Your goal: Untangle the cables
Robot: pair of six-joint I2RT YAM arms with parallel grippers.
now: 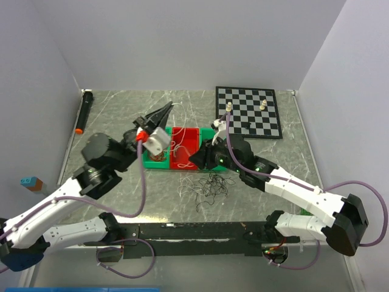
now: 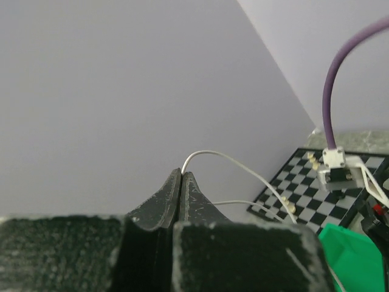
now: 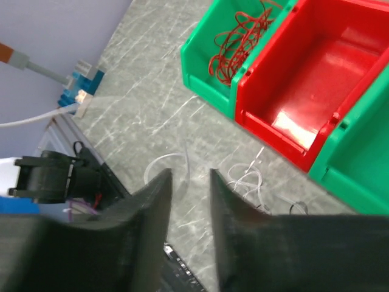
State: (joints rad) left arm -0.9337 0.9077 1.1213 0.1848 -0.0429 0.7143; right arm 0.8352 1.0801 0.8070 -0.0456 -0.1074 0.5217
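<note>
My left gripper (image 1: 171, 107) is raised above the bins, its jaws shut on a thin white cable (image 2: 242, 166). That cable loops away from the fingertips (image 2: 182, 175) and hangs down over the red bin (image 1: 180, 145). Well above the table at the bins' front edge, my right gripper (image 3: 189, 177) is open with nothing between its jaws. Loose white cable curls (image 3: 248, 180) lie on the table just beyond it. In the top view the right gripper (image 1: 195, 159) sits above a tangle of black cables (image 1: 213, 186). Red-brown cables (image 3: 236, 39) lie in a green bin (image 3: 203, 55).
Three bins stand in a row: green, an empty red bin (image 3: 316, 91), and another green bin (image 3: 364, 164). A chessboard (image 1: 249, 111) with a few pieces lies at the back right. A black marker (image 1: 84, 112) with an orange tip lies at the back left.
</note>
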